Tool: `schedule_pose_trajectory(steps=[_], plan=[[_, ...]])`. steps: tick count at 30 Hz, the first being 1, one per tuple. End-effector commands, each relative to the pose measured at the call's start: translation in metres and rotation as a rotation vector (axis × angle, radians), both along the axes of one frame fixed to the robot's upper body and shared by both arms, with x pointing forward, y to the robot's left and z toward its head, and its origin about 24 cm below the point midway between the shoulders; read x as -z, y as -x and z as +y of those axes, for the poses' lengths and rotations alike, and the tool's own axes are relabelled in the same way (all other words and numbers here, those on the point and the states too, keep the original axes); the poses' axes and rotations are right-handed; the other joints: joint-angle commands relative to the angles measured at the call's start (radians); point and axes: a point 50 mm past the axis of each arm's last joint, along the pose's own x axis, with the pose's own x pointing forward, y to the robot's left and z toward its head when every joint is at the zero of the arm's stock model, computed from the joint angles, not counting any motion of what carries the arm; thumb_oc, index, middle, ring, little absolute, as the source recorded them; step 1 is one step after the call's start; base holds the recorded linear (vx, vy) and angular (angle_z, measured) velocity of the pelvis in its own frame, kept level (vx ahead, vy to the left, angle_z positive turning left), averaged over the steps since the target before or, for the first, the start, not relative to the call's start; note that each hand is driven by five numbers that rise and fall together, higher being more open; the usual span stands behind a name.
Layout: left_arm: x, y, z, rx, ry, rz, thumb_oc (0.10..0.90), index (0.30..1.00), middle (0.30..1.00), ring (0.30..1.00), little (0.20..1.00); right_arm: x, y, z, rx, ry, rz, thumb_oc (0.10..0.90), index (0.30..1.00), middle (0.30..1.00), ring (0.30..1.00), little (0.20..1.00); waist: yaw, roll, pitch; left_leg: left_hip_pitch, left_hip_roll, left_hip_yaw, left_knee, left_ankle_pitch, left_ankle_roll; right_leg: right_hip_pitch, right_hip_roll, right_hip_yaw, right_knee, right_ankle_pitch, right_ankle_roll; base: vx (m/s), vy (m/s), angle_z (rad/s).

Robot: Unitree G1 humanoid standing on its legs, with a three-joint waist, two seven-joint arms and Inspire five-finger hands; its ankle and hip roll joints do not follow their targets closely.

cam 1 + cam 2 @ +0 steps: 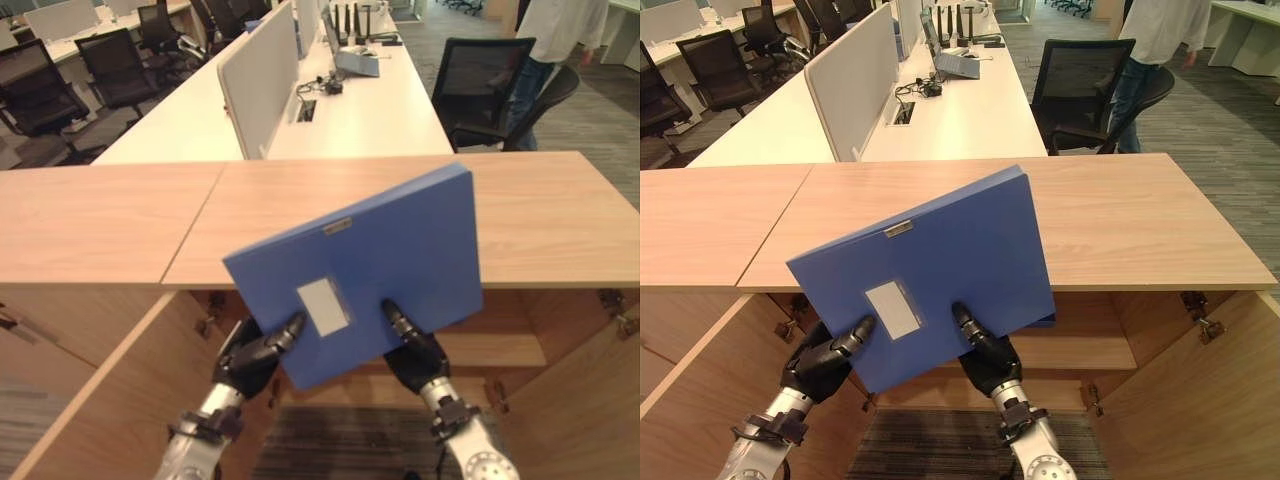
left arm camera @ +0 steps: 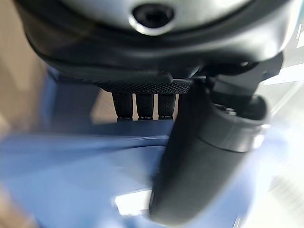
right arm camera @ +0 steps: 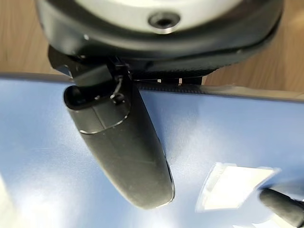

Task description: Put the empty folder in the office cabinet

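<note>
The blue folder, stiff, light-looking and smooth-faced, hung tilted before the open cabinet, pinched along its lower edge between the left hand and right hand, a two-sided hold that looked apt.

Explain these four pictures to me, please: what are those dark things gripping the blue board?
They are a humanoid robot's two hands. The two wide pictures come from cameras in its head, looking down. The left hand and right hand pinch the near edge of a blue folder, thumbs on top, holding it tilted above an open wooden cabinet. The two close pictures come from wrist cameras: each shows a thumb pressed on the folder's cover. Behind are desks, chairs and a person.
</note>
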Motion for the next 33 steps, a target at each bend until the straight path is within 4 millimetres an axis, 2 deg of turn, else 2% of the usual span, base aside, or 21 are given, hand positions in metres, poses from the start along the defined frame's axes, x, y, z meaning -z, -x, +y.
schedule_pose_trajectory(steps=[1, 2, 3, 5, 6, 7, 10, 13, 15, 16, 18, 19, 20, 24, 25, 26, 33], plan=[[-0.017, -0.016, 0.017, 0.035, -0.165, -0.122, 0.800, 0.900, 0.900, 0.900, 0.900, -0.087, -0.023, 0.024, -0.136, -0.020, -0.483, 0.400, 0.300, 0.300, 0.300, 0.300, 0.007, -0.041, -0.026, 0.008, 0.016, -0.006, -0.001, -0.035, -0.015, 0.046, -0.075, -0.012, 0.044, -0.062, 0.079, -0.02, -0.019, 0.07], [-0.006, -0.009, 0.025, 0.033, -0.207, -0.060, 0.800, 0.900, 0.900, 0.900, 0.900, -0.093, -0.024, 0.021, -0.148, 0.024, -0.521, 0.400, 0.300, 0.300, 0.300, 0.300, 0.009, -0.040, -0.026, 0.007, 0.016, -0.008, -0.001, -0.034, -0.015, 0.045, -0.073, -0.013, 0.045, -0.062, 0.080, -0.01, -0.018, 0.08], [0.020, 0.008, 0.041, 0.029, -0.295, 0.087, 0.800, 0.900, 0.900, 0.900, 0.900, -0.104, -0.025, 0.014, -0.167, 0.123, -0.588, 0.400, 0.300, 0.300, 0.300, 0.300, 0.010, -0.038, -0.026, 0.004, 0.016, -0.007, -0.001, -0.033, -0.014, 0.043, -0.073, -0.013, 0.046, -0.060, 0.081, -0.01, -0.012, 0.10], [0.043, 0.026, 0.054, 0.059, -0.403, 0.230, 0.800, 0.900, 0.900, 0.900, 0.900, -0.113, -0.027, 0.010, -0.196, 0.203, -0.643, 0.400, 0.300, 0.300, 0.300, 0.300, 0.010, -0.033, -0.023, 0.003, 0.018, -0.003, -0.001, -0.032, -0.014, 0.039, -0.075, -0.015, 0.047, -0.059, 0.083, -0.01, -0.002, 0.03], [0.043, 0.026, 0.054, 0.059, -0.403, 0.230, 0.800, 0.900, 0.900, 0.900, 0.900, -0.113, -0.027, 0.010, -0.196, 0.203, -0.643, 0.400, 0.300, 0.300, 0.300, 0.300, 0.010, -0.033, -0.023, 0.003, 0.018, -0.003, -0.001, -0.032, -0.014, 0.039, -0.074, -0.015, 0.047, -0.059, 0.083, 0.00, 0.000, 0.00], [0.076, 0.053, 0.061, 0.106, -0.507, 0.411, 0.800, 0.900, 0.900, 0.900, 0.900, -0.125, -0.026, 0.009, -0.238, 0.298, -0.720, 0.400, 0.300, 0.300, 0.300, 0.300, 0.009, -0.026, -0.021, 0.000, 0.019, -0.003, -0.001, -0.031, -0.012, 0.035, -0.075, -0.016, 0.051, -0.062, 0.084, -0.02, 0.013, 0.03], [0.115, 0.082, 0.055, 0.156, -0.601, 0.601, 0.800, 0.900, 0.900, 0.900, 0.900, -0.130, -0.027, 0.010, -0.285, 0.416, -0.774, 0.400, 0.300, 0.300, 0.300, 0.300, 0.007, -0.018, -0.020, -0.004, 0.018, -0.007, -0.001, -0.031, -0.010, 0.030, -0.073, -0.018, 0.056, -0.068, 0.082, 0.00, 0.000, 0.00], [0.148, 0.106, 0.043, 0.172, -0.665, 0.770, 0.800, 0.900, 0.900, 0.900, 0.900, -0.118, -0.032, 0.011, -0.286, 0.461, -0.727, 0.400, 0.300, 0.300, 0.300, 0.300, 0.005, -0.015, -0.019, -0.005, 0.019, -0.011, -0.001, -0.032, -0.012, 0.030, -0.072, -0.021, 0.060, -0.073, 0.077, -0.01, 0.012, 0.09], [0.153, 0.110, 0.041, 0.179, -0.681, 0.801, 0.800, 0.900, 0.900, 0.900, 0.900, -0.112, -0.033, 0.011, -0.290, 0.466, -0.700, 0.400, 0.300, 0.300, 0.300, 0.300, 0.005, -0.014, -0.017, -0.005, 0.019, -0.014, -0.001, -0.031, -0.013, 0.031, -0.071, -0.023, 0.061, -0.075, 0.076, 0.00, 0.001, 0.02], [0.163, 0.123, 0.036, 0.208, -0.722, 0.879, 0.800, 0.900, 0.900, 0.900, 0.900, -0.096, -0.034, 0.012, -0.305, 0.485, -0.631, 0.400, 0.300, 0.300, 0.300, 0.300, 0.006, -0.014, -0.015, -0.005, 0.019, -0.019, -0.001, -0.031, -0.013, 0.033, -0.069, -0.030, 0.064, -0.078, 0.073, 0.00, 0.000, 0.00], [0.169, 0.132, 0.034, 0.230, -0.768, 0.932, 0.800, 0.900, 0.900, 0.900, 0.900, -0.079, -0.033, 0.011, -0.318, 0.538, -0.571, 0.400, 0.300, 0.300, 0.300, 0.300, 0.010, -0.016, -0.015, -0.006, 0.018, -0.025, -0.001, -0.030, -0.014, 0.036, -0.067, -0.038, 0.067, -0.084, 0.070, 0.00, 0.000, 0.00], [0.169, 0.132, 0.033, 0.230, -0.769, 0.932, 0.800, 0.900, 0.900, 0.900, 0.900, -0.079, -0.034, 0.011, -0.318, 0.539, -0.572, 0.400, 0.300, 0.300, 0.300, 0.300, 0.009, -0.016, -0.014, -0.006, 0.018, -0.026, -0.001, -0.030, -0.014, 0.036, -0.067, -0.039, 0.068, -0.084, 0.070, 0.02, -0.007, 0.08], [0.175, 0.139, 0.027, 0.235, -0.791, 0.979, 0.800, 0.900, 0.900, 0.900, 0.900, -0.066, -0.032, 0.009, -0.339, 0.699, -0.560, 0.400, 0.300, 0.300, 0.300, 0.300, 0.017, -0.020, -0.011, -0.008, 0.018, -0.037, -0.001, -0.028, -0.015, 0.041, -0.068, -0.051, 0.071, -0.088, 0.068, 0.01, -0.009, 0.13], [0.177, 0.139, 0.023, 0.239, -0.788, 0.987, 0.800, 0.900, 0.900, 0.900, 0.900, -0.057, -0.033, 0.006, -0.357, 0.812, -0.555, 0.400, 0.300, 0.300, 0.300, 0.300, 0.020, -0.020, -0.009, -0.010, 0.018, -0.046, -0.001, -0.027, -0.017, 0.044, -0.068, -0.062, 0.070, -0.089, 0.068, 0.01, -0.002, 0.19], [0.179, 0.138, 0.018, 0.250, -0.788, 0.978, 0.800, 0.900, 0.900, 0.900, 0.900, -0.049, -0.034, 0.005, -0.379, 0.946, -0.567, 0.400, 0.300, 0.300, 0.300, 0.300, 0.031, -0.021, -0.009, -0.017, 0.017, -0.056, -0.001, -0.025, -0.018, 0.048, -0.068, -0.073, 0.067, -0.090, 0.067, 0.01, 0.003, 0.13], [0.179, 0.137, 0.018, 0.251, -0.794, 0.978, 0.800, 0.900, 0.900, 0.900, 0.900, -0.044, -0.034, 0.005, -0.395, 0.978, -0.559, 0.400, 0.300, 0.300, 0.300, 0.300, 0.033, -0.022, -0.009, -0.019, 0.017, -0.060, -0.001, -0.024, -0.018, 0.050, -0.068, -0.079, 0.066, -0.091, 0.067, 0.02, 0.004, 0.16], [0.176, 0.118, 0.019, 0.274, -0.843, 0.918, 0.800, 0.900, 0.900, 0.900, 0.900, 0.003, -0.032, 0.007, -0.445, 1.071, -0.384, 0.400, 0.300, 0.300, 0.300, 0.300, 0.056, -0.027, -0.011, -0.041, 0.016, -0.094, -0.001, -0.017, -0.021, 0.060, -0.067, -0.116, 0.058, -0.096, 0.064, 0.01, 0.003, 0.15]])
